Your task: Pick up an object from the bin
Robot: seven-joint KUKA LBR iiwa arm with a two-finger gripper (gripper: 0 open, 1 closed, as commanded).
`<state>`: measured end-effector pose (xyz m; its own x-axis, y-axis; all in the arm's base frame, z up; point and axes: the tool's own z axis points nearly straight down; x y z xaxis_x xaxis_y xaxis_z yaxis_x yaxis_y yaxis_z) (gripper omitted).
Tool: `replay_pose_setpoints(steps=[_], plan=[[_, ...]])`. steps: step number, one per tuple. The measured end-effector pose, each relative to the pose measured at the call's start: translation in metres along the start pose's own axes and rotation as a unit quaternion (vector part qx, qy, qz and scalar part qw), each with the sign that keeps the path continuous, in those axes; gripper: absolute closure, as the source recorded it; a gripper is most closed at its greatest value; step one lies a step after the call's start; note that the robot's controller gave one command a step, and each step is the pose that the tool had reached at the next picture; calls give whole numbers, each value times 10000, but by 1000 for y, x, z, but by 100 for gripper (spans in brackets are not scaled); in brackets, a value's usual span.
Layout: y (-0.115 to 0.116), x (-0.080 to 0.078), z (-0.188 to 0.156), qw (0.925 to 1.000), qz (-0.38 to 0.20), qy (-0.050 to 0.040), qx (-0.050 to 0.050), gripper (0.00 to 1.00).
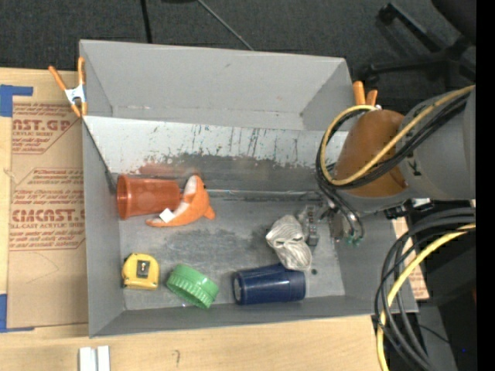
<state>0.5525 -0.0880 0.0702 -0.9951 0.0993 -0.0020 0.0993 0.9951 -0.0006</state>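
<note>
- Gripper (326, 229): hanging low at the right end of the grey metal bin (216, 83), close to the right wall. How far it is standing open cannot be told, and nothing is showing in its hold.
- Crumpled silvery wrapper (288, 243): lying on the floor right of centre. It is the thing nearest the gripper, and its right edge is touching the gripper's left side or just short of it. By nearness alone it is looking like the candidate.
- Dark blue cylinder (269, 285): lying on its side just in front of the wrapper, near the front wall.
- Green ribbed lid (192, 286) and yellow tape measure (140, 271): sitting at front left, well apart from the gripper.
- Orange cup (147, 197) on its side, with an orange-and-white toy (186, 205) just beside it: lying at the left, by the back slope.
- Progress: everything is resting on the floor and nothing is being lifted. Gripping and raising are both remaining.
- Room: the right wall and the blue cylinder are crowding the gripper. Bare floor is lying open between wrapper and toy, and straight up is looking like the freest way out.
</note>
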Motion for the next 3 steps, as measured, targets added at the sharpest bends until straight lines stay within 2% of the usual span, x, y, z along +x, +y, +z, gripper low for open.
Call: replay_pose_setpoints(steps=[1,2,3], plan=[[4,10,-33,10000,-78,18,0,100],[17,4,-48,9999,-156,0,-3,0],[17,3,-48,9999,-156,0,-1,0]])
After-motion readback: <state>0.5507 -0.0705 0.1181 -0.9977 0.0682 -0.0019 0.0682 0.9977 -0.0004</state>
